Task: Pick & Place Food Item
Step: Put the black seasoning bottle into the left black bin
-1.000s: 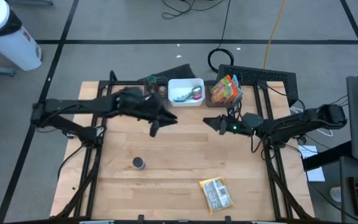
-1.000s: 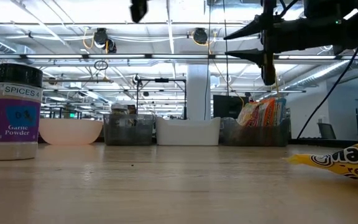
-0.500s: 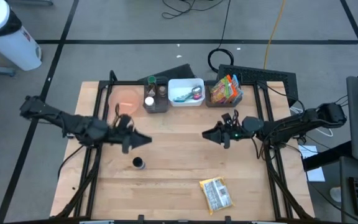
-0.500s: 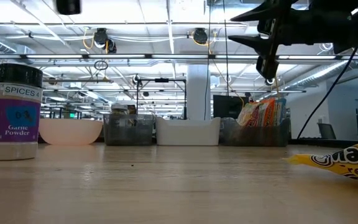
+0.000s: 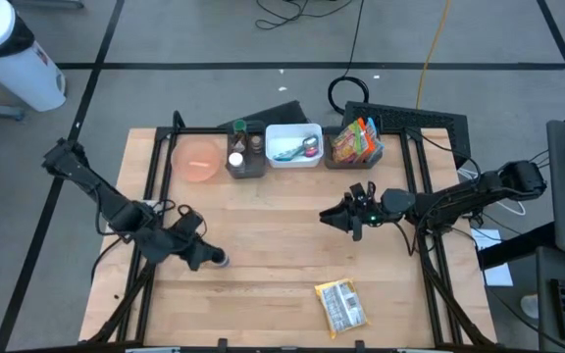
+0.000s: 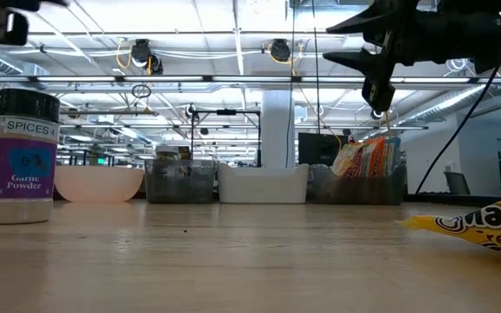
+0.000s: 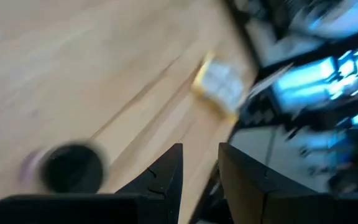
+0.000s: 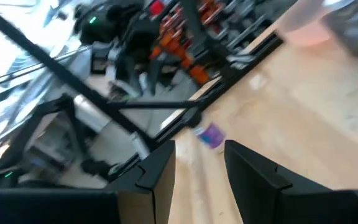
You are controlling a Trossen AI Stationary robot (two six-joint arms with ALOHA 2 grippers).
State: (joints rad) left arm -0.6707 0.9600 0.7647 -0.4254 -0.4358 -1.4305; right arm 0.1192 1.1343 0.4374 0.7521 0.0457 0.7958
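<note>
Now | left gripper (image 5: 204, 257) just beside spice jar (image 5: 220, 258), jaws a little apart, empty; right gripper (image 5: 346, 218) well away, jaws parted; jar upright

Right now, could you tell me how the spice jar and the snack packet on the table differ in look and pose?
The spice jar stands upright, a round container with a black cap and purple label; the snack packet lies flat, a yellow, rectangular pouch. In the high view the jar sits on the left side right beside the left gripper, while the packet lies near the front edge with no gripper close. Both rest on the bare wooden table, outside the bins.
</note>
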